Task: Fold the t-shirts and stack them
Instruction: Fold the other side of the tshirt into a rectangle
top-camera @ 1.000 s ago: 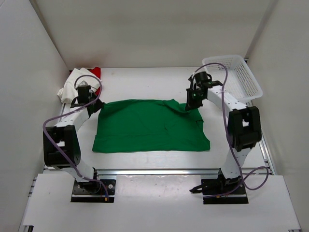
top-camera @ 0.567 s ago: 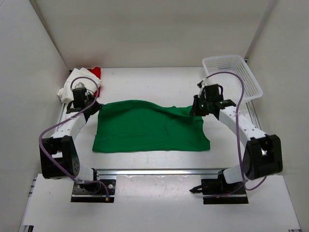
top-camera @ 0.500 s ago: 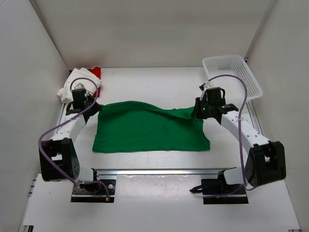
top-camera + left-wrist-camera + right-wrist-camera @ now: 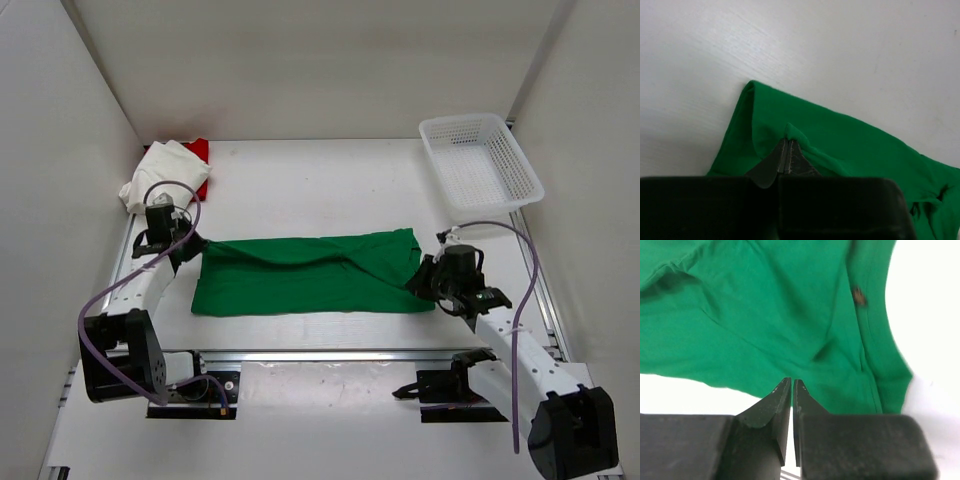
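The green t-shirt (image 4: 310, 275) lies as a wide band across the table's middle, its far part drawn over toward the near edge. My left gripper (image 4: 190, 245) sits at its left end, shut on a small pinched fold of green cloth (image 4: 850, 145) at the fingertips (image 4: 788, 141). My right gripper (image 4: 425, 280) hovers at the shirt's right end. Its fingers (image 4: 792, 382) stand a slit apart with nothing between them, just above the green cloth (image 4: 765, 315). The white t-shirt (image 4: 160, 170) lies crumpled at the back left, with the red t-shirt (image 4: 200, 150) peeking out behind it.
A white mesh basket (image 4: 460, 119) stands at the back right corner. White walls close the table on three sides. A metal rail (image 4: 330, 355) runs along the near edge in front of the arm bases.
Both grippers pulled the green shirt's far edge toward the near side, narrowing it into a band. The right arm swung far forward and right, and its jaws parted slightly off the cloth.
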